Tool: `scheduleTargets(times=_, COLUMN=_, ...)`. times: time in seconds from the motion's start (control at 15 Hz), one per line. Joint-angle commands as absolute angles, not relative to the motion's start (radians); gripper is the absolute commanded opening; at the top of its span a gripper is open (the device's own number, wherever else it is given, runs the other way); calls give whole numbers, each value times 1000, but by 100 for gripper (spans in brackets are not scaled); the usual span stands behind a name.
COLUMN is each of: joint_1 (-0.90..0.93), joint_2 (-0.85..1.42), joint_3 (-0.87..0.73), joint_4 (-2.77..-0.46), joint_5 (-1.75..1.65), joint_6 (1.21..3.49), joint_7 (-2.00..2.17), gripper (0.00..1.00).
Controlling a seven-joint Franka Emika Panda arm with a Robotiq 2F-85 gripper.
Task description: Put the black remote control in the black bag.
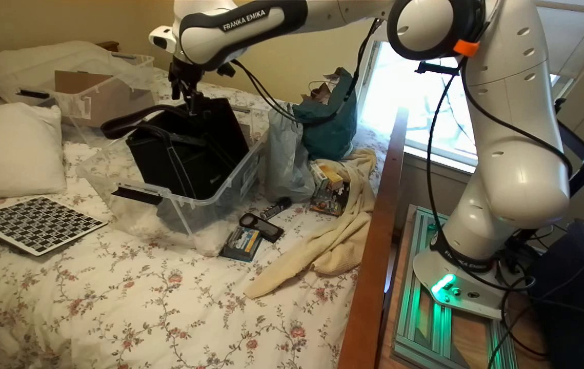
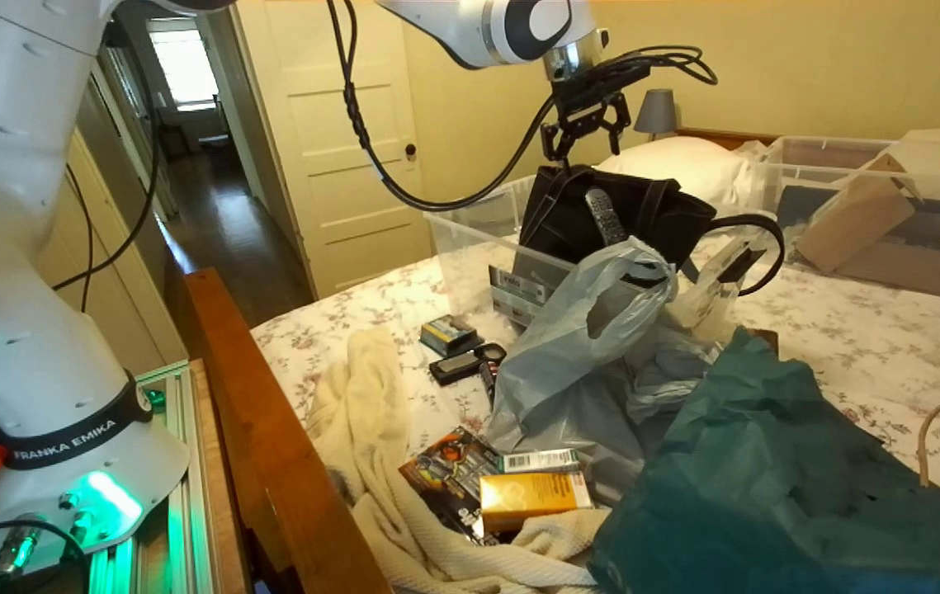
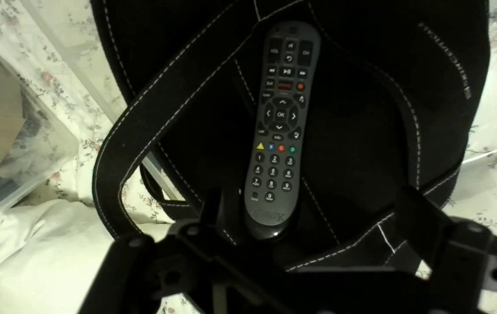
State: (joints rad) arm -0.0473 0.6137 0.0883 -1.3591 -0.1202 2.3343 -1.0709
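The hand (image 3: 319,211) is spread, with nothing held. Below it, the black remote control (image 3: 281,122) is seen against the black bag (image 3: 357,135); whether inside or outside cannot be told. If inside, the hand need only be raised; if not, a widthwise pinch is advised, clear of the looped strap (image 3: 143,124).

Yellow wall (image 2: 816,66), pale door (image 2: 317,132), bright window (image 1: 417,105)
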Motion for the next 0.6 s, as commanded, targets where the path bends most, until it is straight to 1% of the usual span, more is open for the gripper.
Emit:
scheduleTargets(times=0.0, joint_1=-55, joint_2=655, joint_3=93, joint_4=-1337, joint_5=-97, joint_6=2319, joint_7=-1046, gripper=100)
scheduleTargets(times=0.53, joint_1=-73, joint_2=805, joint_3=123, joint_4=-1230, joint_5=-99, joint_6=2375, joint_7=-1109, gripper=100)
